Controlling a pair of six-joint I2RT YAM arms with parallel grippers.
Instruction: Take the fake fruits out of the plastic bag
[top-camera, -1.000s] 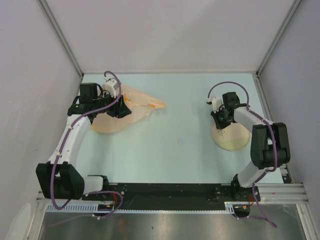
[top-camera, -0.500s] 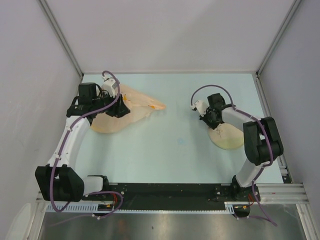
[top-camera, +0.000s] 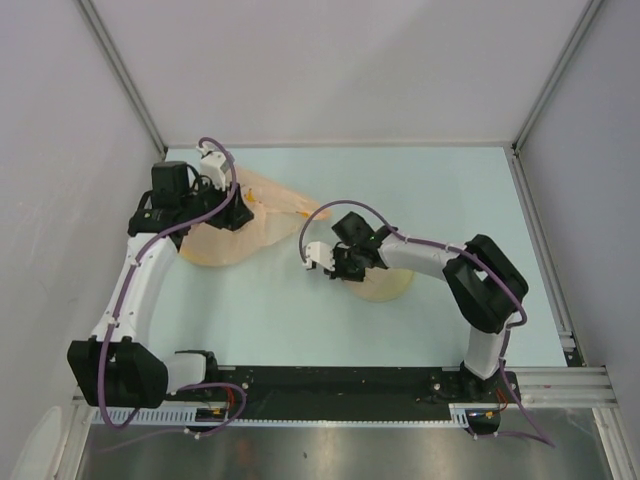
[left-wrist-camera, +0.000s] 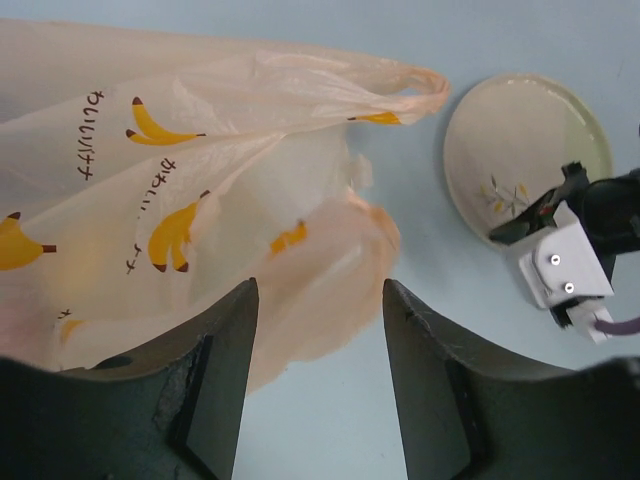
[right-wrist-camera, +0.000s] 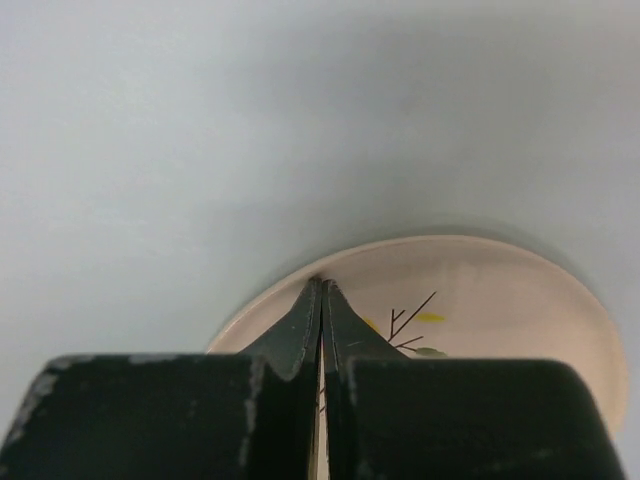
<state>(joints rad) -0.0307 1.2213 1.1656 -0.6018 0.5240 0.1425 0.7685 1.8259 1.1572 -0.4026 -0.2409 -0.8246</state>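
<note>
plastic bag: lay crumpled at the desk's far-left corner; its banana prints showed clearest from the left wrist.
plate: mid-desk.
left gripper: spread above the plastic bag.
right gripper: pinched the plate's rim, clear only from its wrist.

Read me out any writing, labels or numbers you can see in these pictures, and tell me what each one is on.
"おいしいバナナ", my best reading, unsure: dark Japanese characters running sideways on the plastic bag, beside its banana drawings.
A second line of similar characters lower on the bag: partly lost in a fold, not readable whole.
Plate: only a sprig drawing, no text.
Top view: nothing large enough to read.
</note>
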